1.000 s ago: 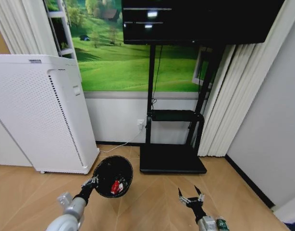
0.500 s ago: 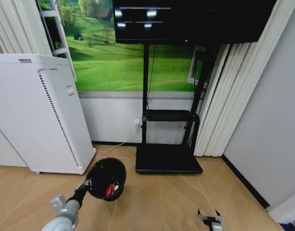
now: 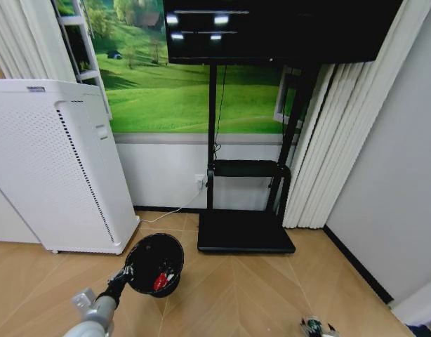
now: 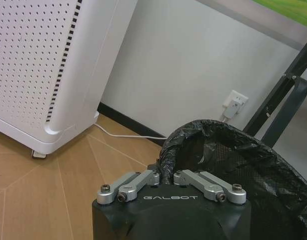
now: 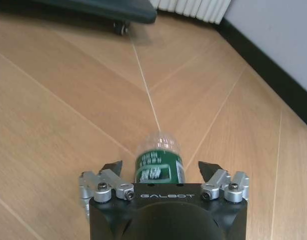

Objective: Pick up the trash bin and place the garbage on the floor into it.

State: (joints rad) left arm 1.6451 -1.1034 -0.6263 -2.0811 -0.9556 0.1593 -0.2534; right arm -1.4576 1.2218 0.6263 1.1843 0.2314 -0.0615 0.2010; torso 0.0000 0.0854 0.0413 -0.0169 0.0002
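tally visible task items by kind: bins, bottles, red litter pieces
trash bin: 1, rim held in the left pincer
green-labelled bottle: 1, on the floor between the open right pincer fingers
red litter: 1, inside the bin
Total: 3

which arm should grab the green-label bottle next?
Right. The right gripper is open with the bottle lying on the floor between its fingers. The left gripper is shut on the trash bin rim, so it's occupied.
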